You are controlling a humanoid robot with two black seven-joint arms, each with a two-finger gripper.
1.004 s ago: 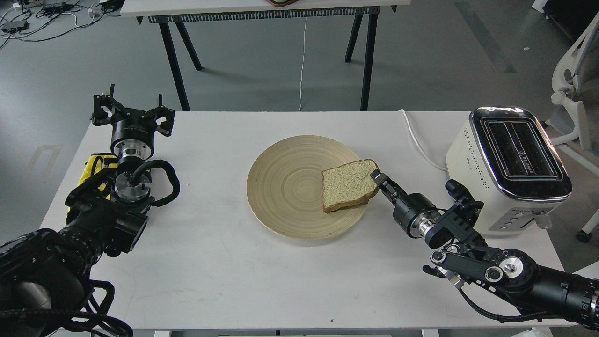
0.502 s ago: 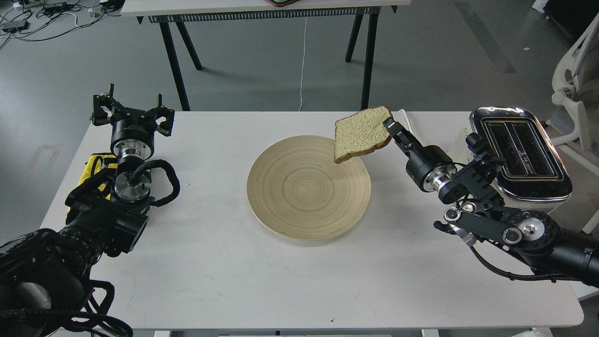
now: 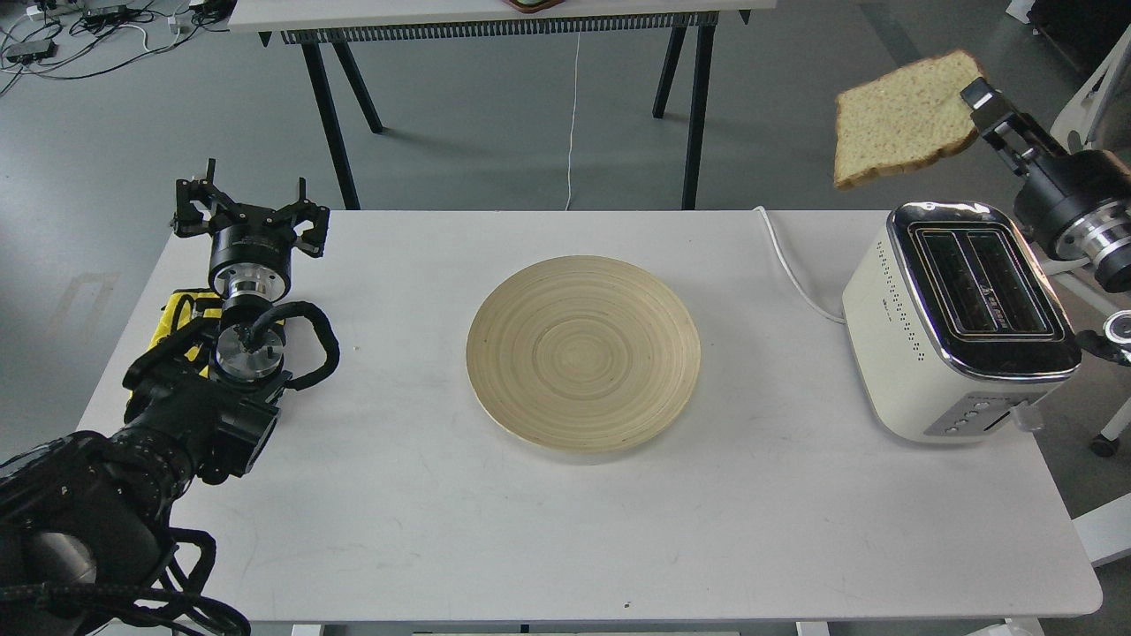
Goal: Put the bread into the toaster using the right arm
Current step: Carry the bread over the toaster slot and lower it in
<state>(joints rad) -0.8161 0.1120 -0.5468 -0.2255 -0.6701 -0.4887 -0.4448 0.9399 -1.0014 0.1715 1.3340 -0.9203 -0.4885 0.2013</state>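
Note:
My right gripper point(image 3: 976, 93) is shut on the right edge of the bread point(image 3: 901, 117), a pale tan slice with a brown crust. It holds the slice high in the air, tilted, above and just behind the far end of the toaster point(image 3: 959, 318). The cream-white toaster stands at the table's right edge with its two chrome-rimmed slots facing up and empty. My left gripper point(image 3: 250, 209) is open and empty at the far left of the table.
A round wooden plate point(image 3: 583, 353) lies bare at the table's middle. The toaster's white cord point(image 3: 791, 269) runs off the back edge. A second table point(image 3: 495, 18) stands behind. A white chair point(image 3: 1082, 168) is at the right.
My right arm has lifted the bread off the plate, then carried it up and to the right, from over the plate's right side to above the toaster. The left arm has not moved.

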